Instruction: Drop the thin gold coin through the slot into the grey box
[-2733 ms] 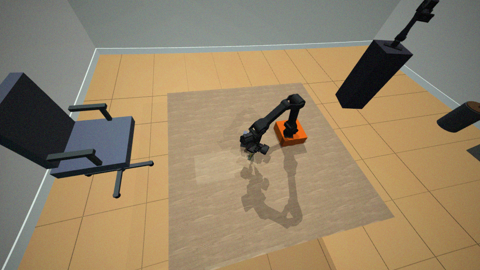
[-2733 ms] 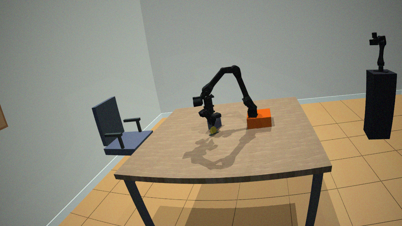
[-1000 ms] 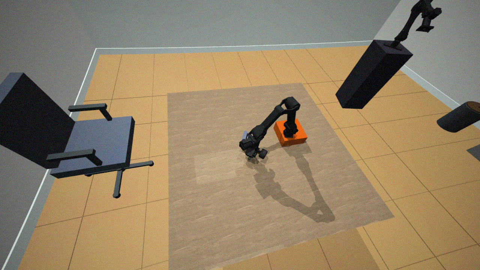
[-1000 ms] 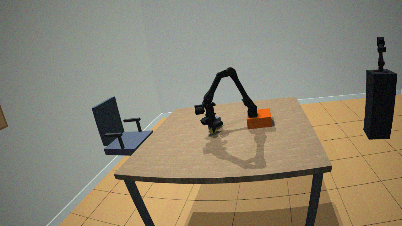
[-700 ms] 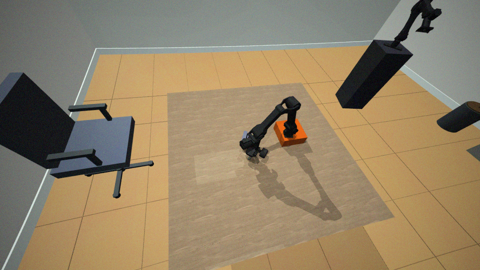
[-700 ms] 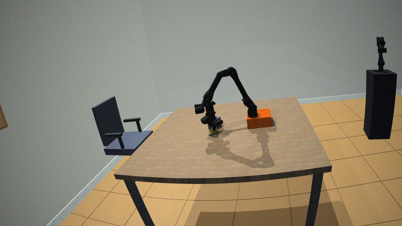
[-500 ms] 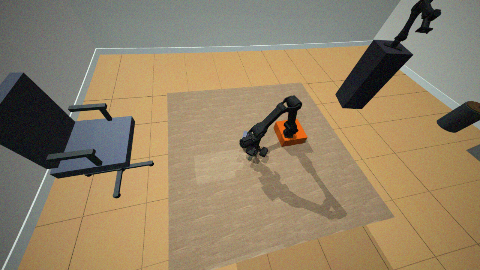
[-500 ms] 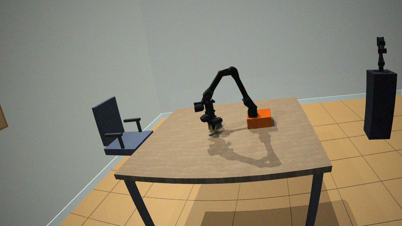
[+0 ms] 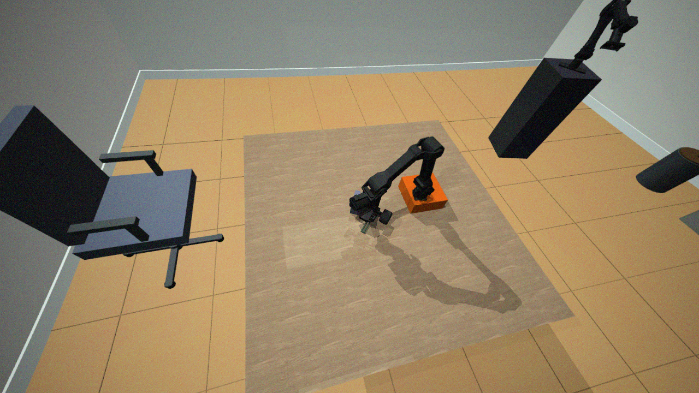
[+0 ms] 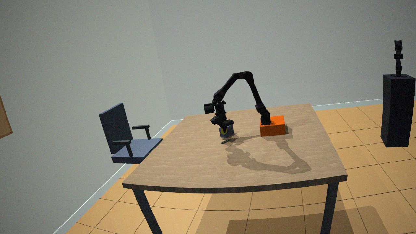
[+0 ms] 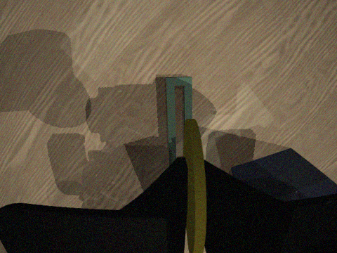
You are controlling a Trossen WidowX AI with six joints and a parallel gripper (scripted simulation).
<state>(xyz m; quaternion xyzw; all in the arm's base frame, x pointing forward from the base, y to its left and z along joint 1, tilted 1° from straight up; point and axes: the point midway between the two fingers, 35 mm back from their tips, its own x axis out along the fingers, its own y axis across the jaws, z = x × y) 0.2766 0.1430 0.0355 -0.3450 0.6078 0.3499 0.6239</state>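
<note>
The gold coin (image 10: 222,131) (image 11: 197,200) is upright between the fingers of my gripper (image 10: 224,130) (image 11: 187,165), seen nearly edge-on in the wrist view. The gripper is shut on it and holds it above the table. The dark-green holder (image 9: 365,227) (image 10: 225,141) (image 11: 170,105) lies on the table below with its groove empty. In the wrist view the holder is ahead of the coin and slightly left. The box (image 10: 230,132) (image 11: 286,172) looks blue-grey and stands close behind the gripper in the exterior view, at the right in the wrist view. Its slot cannot be made out.
The arm's orange base block (image 9: 438,190) (image 10: 274,130) stands on the wooden table (image 9: 293,317) (image 10: 180,168), right of the box. A chair (image 9: 141,205) (image 10: 136,149) is at the left. A black pedestal (image 9: 542,107) (image 10: 398,116) with another arm stands away at the right.
</note>
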